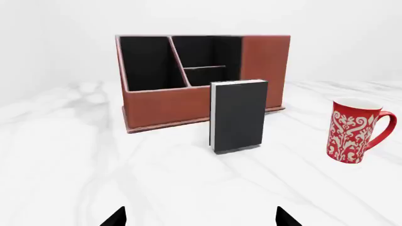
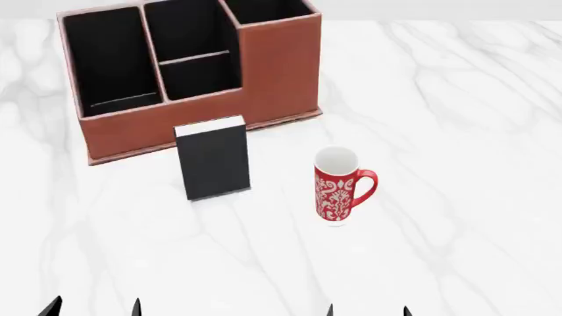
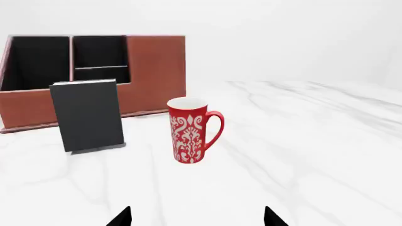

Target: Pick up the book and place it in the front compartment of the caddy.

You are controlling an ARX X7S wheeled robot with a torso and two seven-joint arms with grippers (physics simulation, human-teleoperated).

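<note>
The black book [image 2: 213, 161] stands upright on the white marble table, just in front of the reddish-brown caddy [image 2: 276, 72]. The same book [image 1: 242, 117] fills the middle of the left wrist view, with the caddy [image 1: 163, 106] behind it. The small front compartment [image 2: 200, 78] sits in the caddy's middle column, nearer me than its twin, and holds nothing. My left gripper [image 2: 94, 309] is open at the near edge, well short of the book. My right gripper [image 2: 368, 311] is open too, below the mug. Only the fingertips of each show.
A red-and-white patterned mug [image 2: 338, 187] stands to the right of the book, handle pointing right; it also shows as the mug [image 3: 188, 132] straight ahead in the right wrist view. Bare marble table [image 2: 465, 131] spreads to the right.
</note>
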